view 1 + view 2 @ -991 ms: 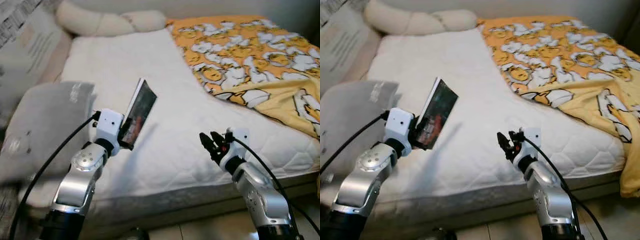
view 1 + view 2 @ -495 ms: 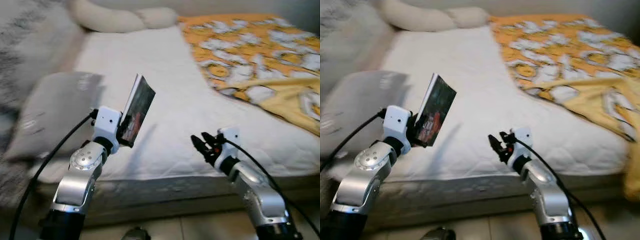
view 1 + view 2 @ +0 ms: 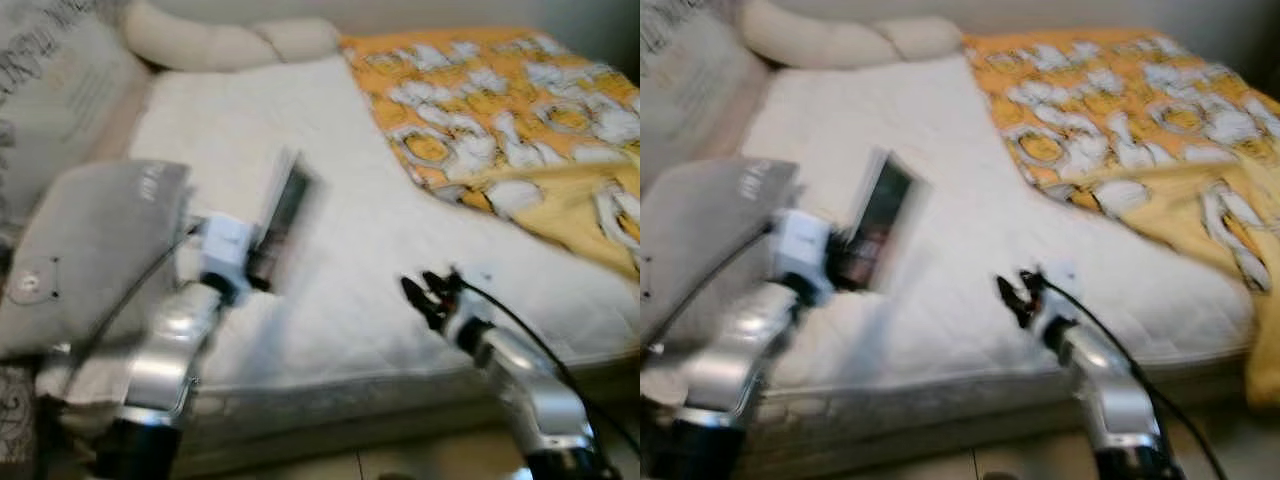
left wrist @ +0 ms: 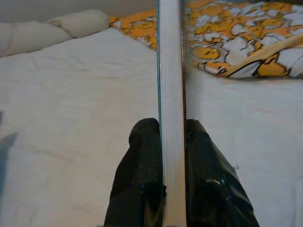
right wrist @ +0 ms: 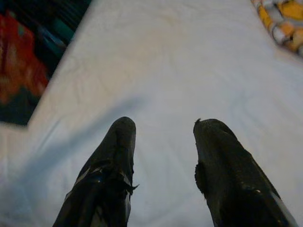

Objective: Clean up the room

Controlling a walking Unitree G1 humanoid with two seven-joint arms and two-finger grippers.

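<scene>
While walking, views blurred: edge grip only
left pincer: clamped on thin dark-covered book, raised over white quilted mattress, near left
right pincer: fingers apart, nothing held
risk: book could slip or twist out

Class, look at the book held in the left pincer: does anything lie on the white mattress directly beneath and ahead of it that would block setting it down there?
Nothing visible does. The left pincer grips the book over bare white mattress; the grey pillow and orange blanket lie off to either side.
</scene>
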